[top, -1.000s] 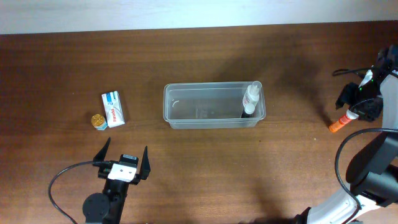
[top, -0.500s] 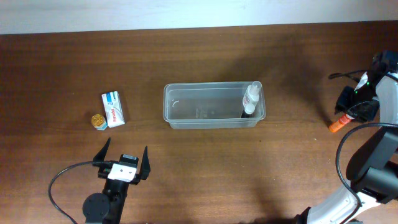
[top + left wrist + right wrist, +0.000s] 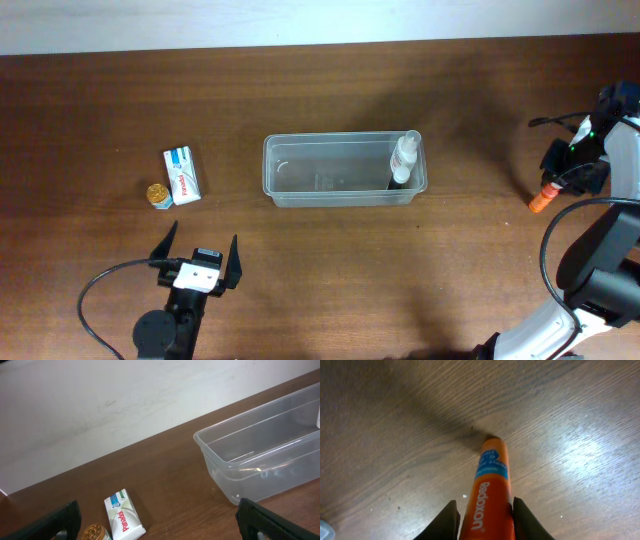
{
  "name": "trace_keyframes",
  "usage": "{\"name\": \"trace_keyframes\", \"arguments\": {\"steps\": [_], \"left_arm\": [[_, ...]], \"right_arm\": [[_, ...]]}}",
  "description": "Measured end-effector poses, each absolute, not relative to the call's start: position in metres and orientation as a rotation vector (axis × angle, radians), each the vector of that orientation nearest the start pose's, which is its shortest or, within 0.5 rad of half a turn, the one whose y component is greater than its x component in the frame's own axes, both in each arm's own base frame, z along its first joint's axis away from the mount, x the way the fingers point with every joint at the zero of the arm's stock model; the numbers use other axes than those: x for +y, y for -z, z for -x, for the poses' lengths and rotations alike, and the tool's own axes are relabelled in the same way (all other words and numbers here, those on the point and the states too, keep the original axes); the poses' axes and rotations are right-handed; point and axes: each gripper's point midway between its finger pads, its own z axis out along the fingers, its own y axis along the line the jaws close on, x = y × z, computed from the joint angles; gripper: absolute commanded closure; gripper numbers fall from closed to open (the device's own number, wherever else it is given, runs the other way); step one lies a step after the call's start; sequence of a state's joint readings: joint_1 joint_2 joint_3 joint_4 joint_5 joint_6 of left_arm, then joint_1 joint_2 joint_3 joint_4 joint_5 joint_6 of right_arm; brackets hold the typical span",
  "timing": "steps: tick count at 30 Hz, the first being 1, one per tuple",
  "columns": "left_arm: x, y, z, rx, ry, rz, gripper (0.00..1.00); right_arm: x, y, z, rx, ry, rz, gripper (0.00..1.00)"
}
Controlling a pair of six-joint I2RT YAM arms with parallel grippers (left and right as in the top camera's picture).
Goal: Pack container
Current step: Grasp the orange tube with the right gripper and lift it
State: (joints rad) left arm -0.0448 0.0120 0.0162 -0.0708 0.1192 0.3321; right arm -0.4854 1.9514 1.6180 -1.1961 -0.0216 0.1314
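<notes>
Right claw clamped on orange tube.
Left claw spread wide, well apart from the container.

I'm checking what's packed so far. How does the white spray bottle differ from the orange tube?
The white spray bottle is inside the container, propped at its right end; the orange tube is outside it, on the table far to the right. The bottle is white; the tube is orange with a blue band. Nothing holds the bottle, while the right gripper clasps the tube. Both are slim and elongated.
</notes>
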Motion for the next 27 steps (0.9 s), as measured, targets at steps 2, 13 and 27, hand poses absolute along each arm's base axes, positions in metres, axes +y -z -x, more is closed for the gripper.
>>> {"name": "trace_keyframes", "arguments": {"steps": [2, 13, 27], "left_arm": [[-0.031, -0.161, -0.244, 1.590, -0.122, -0.396, 0.01], [-0.031, -0.161, -0.244, 1.590, -0.122, -0.396, 0.01], [-0.031, -0.161, -0.244, 1.590, -0.122, -0.396, 0.01]], "right_arm": [[-0.171, -0.090, -0.335, 2.963, -0.036, -0.943, 0.73], [-0.165, -0.147, -0.346, 2.915, -0.102, -0.875, 0.73], [-0.143, -0.208, -0.361, 2.830, -0.130, -0.725, 0.73]]}}
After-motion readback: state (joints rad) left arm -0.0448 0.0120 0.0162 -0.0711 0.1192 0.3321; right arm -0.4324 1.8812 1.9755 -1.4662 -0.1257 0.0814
